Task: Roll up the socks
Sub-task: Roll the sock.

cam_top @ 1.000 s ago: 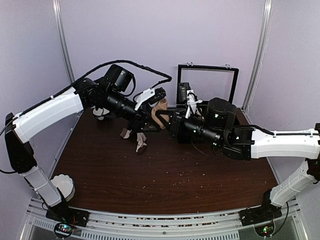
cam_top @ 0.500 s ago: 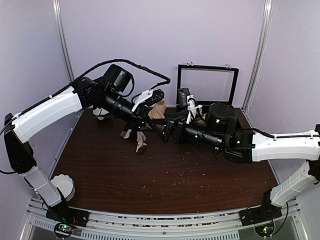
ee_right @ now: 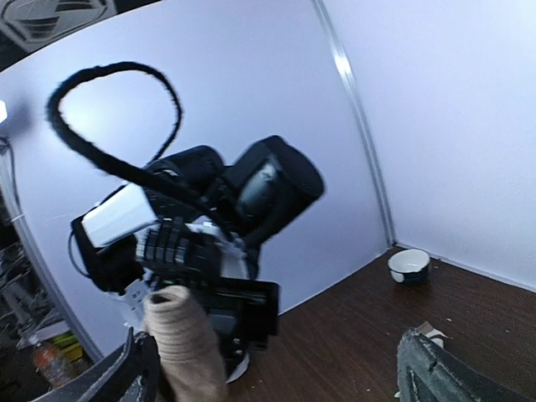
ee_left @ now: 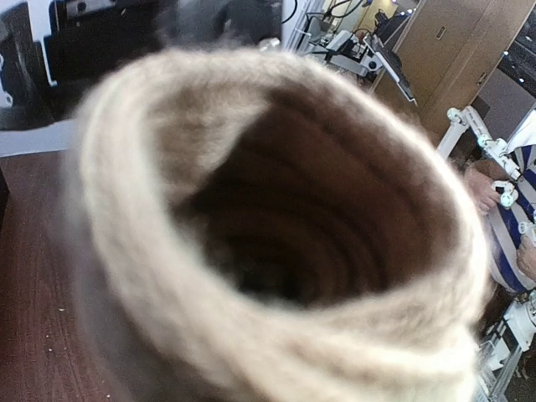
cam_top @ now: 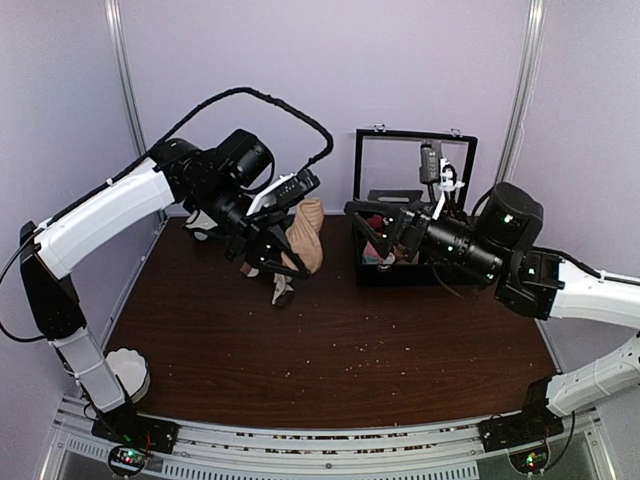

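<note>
Tan knitted sock point(cam_top: 306, 232) is lifted off the dark wooden table point(cam_top: 330, 360), standing upright at the left gripper point(cam_top: 282, 255). Its open cuff fills the left wrist view and hides the jaws, so their grip cannot be told. Well apart to the right, the right gripper point(cam_top: 363, 228) hangs with fingers point(ee_right: 134, 373) spread wide, holding nothing, in front of a black box point(cam_top: 400, 276). A white bowl point(cam_top: 128, 372) sits at the near left corner.
</note>
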Robot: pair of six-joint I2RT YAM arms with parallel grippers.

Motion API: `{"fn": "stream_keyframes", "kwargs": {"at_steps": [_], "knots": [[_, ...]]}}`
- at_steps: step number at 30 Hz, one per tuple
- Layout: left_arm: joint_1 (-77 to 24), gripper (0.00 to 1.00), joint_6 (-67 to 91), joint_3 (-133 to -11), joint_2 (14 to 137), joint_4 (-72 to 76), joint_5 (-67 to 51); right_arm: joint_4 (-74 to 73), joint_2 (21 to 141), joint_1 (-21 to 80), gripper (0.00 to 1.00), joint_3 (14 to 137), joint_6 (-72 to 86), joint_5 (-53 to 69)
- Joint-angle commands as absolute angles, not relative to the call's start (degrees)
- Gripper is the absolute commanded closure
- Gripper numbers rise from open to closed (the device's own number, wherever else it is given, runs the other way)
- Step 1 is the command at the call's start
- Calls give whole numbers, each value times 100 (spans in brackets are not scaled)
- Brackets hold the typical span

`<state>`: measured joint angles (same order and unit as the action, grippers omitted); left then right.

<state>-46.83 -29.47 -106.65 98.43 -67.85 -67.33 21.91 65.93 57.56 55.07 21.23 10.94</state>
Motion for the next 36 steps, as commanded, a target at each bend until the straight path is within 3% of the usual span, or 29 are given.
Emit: {"fn": "stream_keyframes", "kwargs": {"at_steps": [1, 4, 10, 13, 16, 18, 20, 22, 28, 31, 36], "knots": [[-4685, 100, -3172, -10872, 9976, -7077, -7137, 1210, 7024, 5776, 2, 6355, 1568, 3282], [-4685, 100, -3148, -10907, 10019, -7084, -7147, 758, 7452, 5809, 0, 6828, 1465, 4011], [-4689, 100, -3133, -10907, 10028, -7077, -7152, -83, 7933, 5895, 1, 7336, 1038, 4062], [-4693, 100, -3180, -10903, 10028, -7124, -7170, -111, 8038, 5899, 15, 7410, 1020, 4074], [-4704, 100, -3238, -10889, 10033, -7178, -7202, -200, 8163, 5885, 42, 7592, 977, 4159], [-4714, 100, -3318, -10898, 10041, -7255, -7220, -250, 8228, 5866, 52, 7693, 998, 4319], [-4734, 100, -3374, -10905, 10046, -7285, -7225, -298, 8272, 5852, 47, 7778, 1010, 4358], [-4761, 100, -3396, -10911, 10055, -7320, -7217, -356, 8253, 5824, 24, 7834, 982, 4238], [-4772, 100, -3420, -10928, 10055, -7333, -7190, -107, 7961, 5718, 21, 7732, 907, 3910], [-4772, 100, -3407, -10963, 10068, -7332, -7181, 110, 7955, 5713, 28, 7682, 977, 3859], [-4773, 100, -3380, -10978, 10072, -7337, -7178, 729, 7978, 5713, 54, 7482, 1216, 3893]]}}
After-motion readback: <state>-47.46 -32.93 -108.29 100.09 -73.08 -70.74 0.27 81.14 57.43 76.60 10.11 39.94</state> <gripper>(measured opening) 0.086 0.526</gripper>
